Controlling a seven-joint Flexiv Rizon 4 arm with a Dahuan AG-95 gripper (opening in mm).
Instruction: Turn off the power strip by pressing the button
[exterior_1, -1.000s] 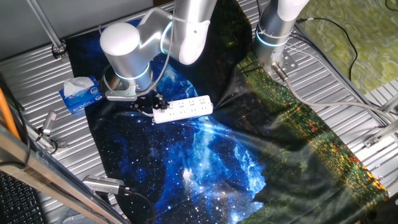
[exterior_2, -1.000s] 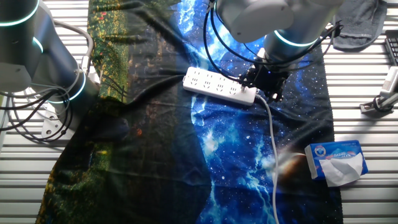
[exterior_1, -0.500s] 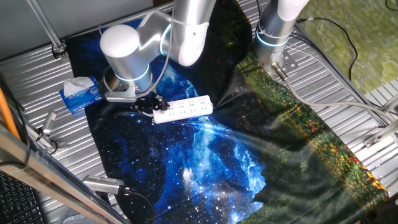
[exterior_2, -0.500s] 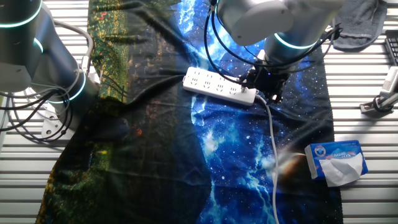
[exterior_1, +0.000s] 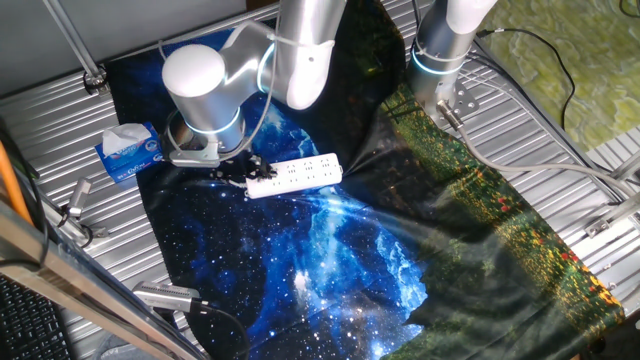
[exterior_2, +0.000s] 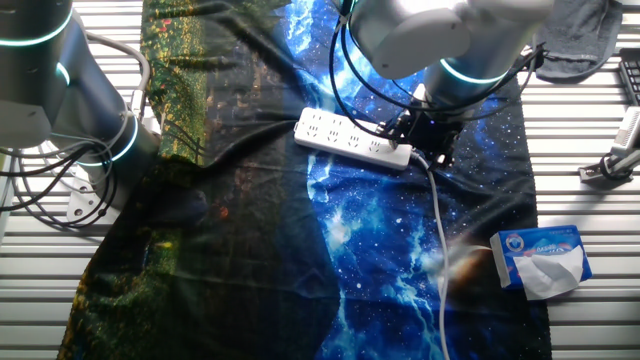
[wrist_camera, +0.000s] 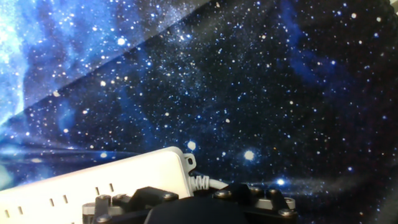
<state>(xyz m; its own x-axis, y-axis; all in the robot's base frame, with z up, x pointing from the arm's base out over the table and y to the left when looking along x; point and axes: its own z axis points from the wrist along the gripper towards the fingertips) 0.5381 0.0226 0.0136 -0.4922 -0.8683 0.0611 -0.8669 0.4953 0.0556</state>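
The black two-finger gripper (exterior_2: 428, 140) sits low over the cord end of the long white plastic power strip (exterior_2: 353, 139), hanging from the silver Flexiv arm (exterior_1: 205, 85). From one fixed view its dark fingers (exterior_1: 240, 166) reach the strip's near end, but whether they touch the plastic or hover just above it cannot be told. The hand view shows only the black gripper body at the bottom edge, so whether the fingers are apart or together cannot be told either.

The power strip (wrist_camera: 93, 186) lies flat on the blue star-patterned galaxy cloth (exterior_1: 300, 250), roughly in the middle of the table, its rows of socket holes facing up. Its white cord (exterior_2: 440, 250) leaves the end under the gripper and runs away across the cloth toward the table edge. The button itself is not clearly visible in any view; it is most likely at the cord end, hidden beneath the gripper.

Judging by this, the step in hand is the press itself, or the last alignment before it. The next move calls for a short, straight downward push on the switch, kept square so the light strip does not slide or tip on the loose cloth, then a clean lift away.

Well apart, a blue-and-white tissue box (exterior_2: 540, 260) rests at the cloth's edge on the ribbed metal table (exterior_1: 60, 110)
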